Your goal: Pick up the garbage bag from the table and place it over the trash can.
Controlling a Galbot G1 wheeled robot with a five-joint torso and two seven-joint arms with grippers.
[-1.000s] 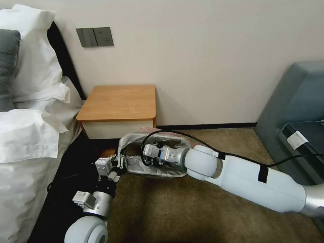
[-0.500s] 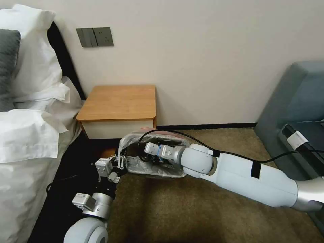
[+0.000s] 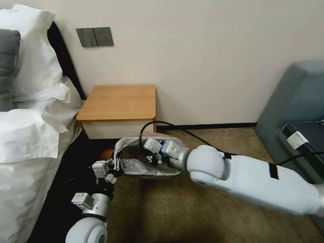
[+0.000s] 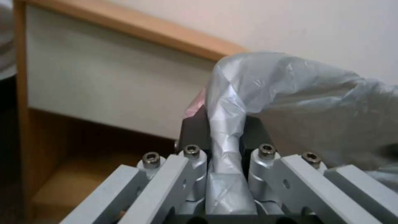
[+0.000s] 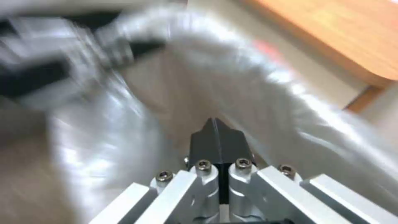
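Observation:
The grey translucent garbage bag (image 3: 141,167) is spread open above the carpet just in front of the table (image 3: 118,101), with a pink edge at its far side. The trash can is hidden under it. My left gripper (image 3: 118,164) is shut on the bag's left rim; in the left wrist view a twisted strip of bag (image 4: 290,81) runs between its pads (image 4: 195,130). My right gripper (image 3: 151,158) reaches into the bag's mouth from the right. Its black pads (image 5: 205,141) are pressed together inside the bag (image 5: 232,62), with no plastic seen between them.
A bed with white sheets (image 3: 27,135) fills the left side, close to my left arm. A grey-blue sofa (image 3: 297,101) stands at the right. A black cable (image 3: 189,133) loops over my right wrist. Brown carpet (image 3: 168,209) lies in the foreground.
My right gripper has moved up and towards the nightstand inside the bag's mouth. My left gripper has shifted slightly left with the rim. The bag's opening now looks narrower.

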